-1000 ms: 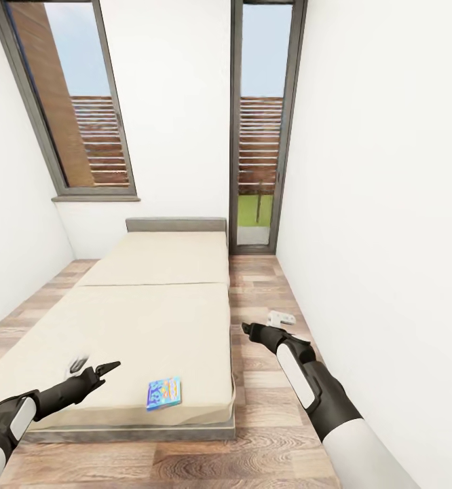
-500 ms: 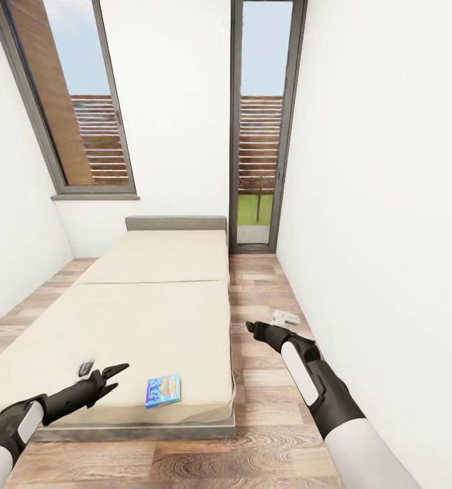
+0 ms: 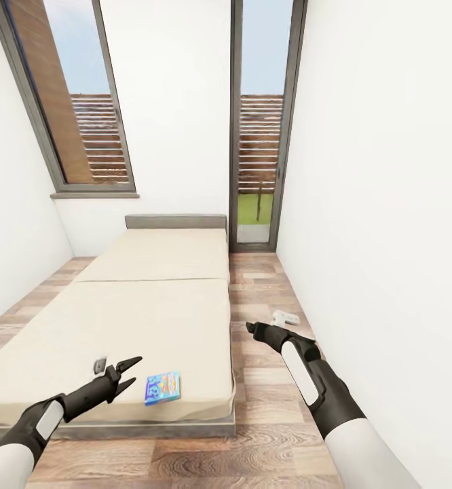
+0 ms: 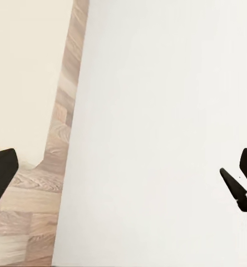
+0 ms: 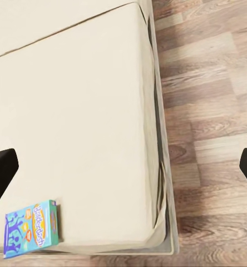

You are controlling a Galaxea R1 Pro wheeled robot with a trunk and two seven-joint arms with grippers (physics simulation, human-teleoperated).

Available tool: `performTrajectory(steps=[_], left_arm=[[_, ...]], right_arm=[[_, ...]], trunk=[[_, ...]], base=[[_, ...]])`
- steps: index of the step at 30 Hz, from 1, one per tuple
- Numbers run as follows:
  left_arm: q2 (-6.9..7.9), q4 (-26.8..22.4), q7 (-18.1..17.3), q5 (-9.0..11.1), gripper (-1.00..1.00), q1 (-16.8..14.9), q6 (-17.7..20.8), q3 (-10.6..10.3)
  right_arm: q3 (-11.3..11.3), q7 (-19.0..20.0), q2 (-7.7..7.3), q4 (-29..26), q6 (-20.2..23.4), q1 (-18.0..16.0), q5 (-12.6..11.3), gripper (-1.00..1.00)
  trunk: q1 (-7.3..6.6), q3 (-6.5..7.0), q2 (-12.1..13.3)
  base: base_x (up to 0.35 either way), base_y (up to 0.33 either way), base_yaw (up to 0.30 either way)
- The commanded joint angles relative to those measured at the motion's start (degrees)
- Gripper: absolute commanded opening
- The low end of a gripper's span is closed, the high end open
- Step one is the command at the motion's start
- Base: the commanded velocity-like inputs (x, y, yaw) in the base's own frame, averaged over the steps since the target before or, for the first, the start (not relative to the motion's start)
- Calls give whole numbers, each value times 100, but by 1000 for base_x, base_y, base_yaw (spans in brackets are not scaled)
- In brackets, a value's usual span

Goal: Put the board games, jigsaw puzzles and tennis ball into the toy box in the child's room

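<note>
Head view: blue board game [image 3: 163, 388] lying flat near the foot edge of the bed [image 3: 151, 319], left end effector [image 3: 126, 373] spread open and empty just beside it; right end effector [image 3: 254, 330] over the floor, can't tell its opening.

Left wrist: just wall, floor and part of the bed.

Right wrist: fingertips wide apart, empty.

Looks like the reach-for-game step; next up, lowering onto the box.

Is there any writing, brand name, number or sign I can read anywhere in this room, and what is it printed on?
Blue board game on the bed: cartoon print and a line of lettering along one edge, reading "Balderdash".
Small white part on the right arm's wrist: too small to show any marking.
Walls, windows, robot arms: no writing, numbers or signs visible.
</note>
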Motion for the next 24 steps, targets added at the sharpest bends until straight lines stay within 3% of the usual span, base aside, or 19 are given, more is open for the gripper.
performTrajectory(steps=[1, 7, 9, 13, 18, 24], left_arm=[[-31, 3, -3, 51, 100, -5, 31, 16], [-201, 10, 20, 181, 100, -4, -54, 4], [-276, 72, 34, 189, 100, -2, -243, -1], [-455, 501, 203, 202, 100, -4, -1009, 5], [-485, 698, 357, 219, 100, -5, -1309, 15], [-459, 744, 295, 230, 100, -6, -1238, 131]], right_arm=[[9, -55, -1, -11, 29, -4, -60, 100], [8, -55, 1, -124, 112, -4, -60, 100], [8, -55, 1, -137, 117, -4, -60, 100], [15, -60, 1, -147, 110, -4, -60, 100], [16, -66, 4, -147, 85, -4, -54, 100], [12, -72, 1, -122, 60, -4, -58, 100]], trunk=[[23, -25, -45], [154, -132, -286], [198, -168, -366], [286, -240, -527], [396, -330, -727], [528, -438, -968]], base=[[0, 0, 0], [0, 0, 0], [0, 0, 0], [0, 0, 0], [0, 0, 0], [0, 0, 0]])
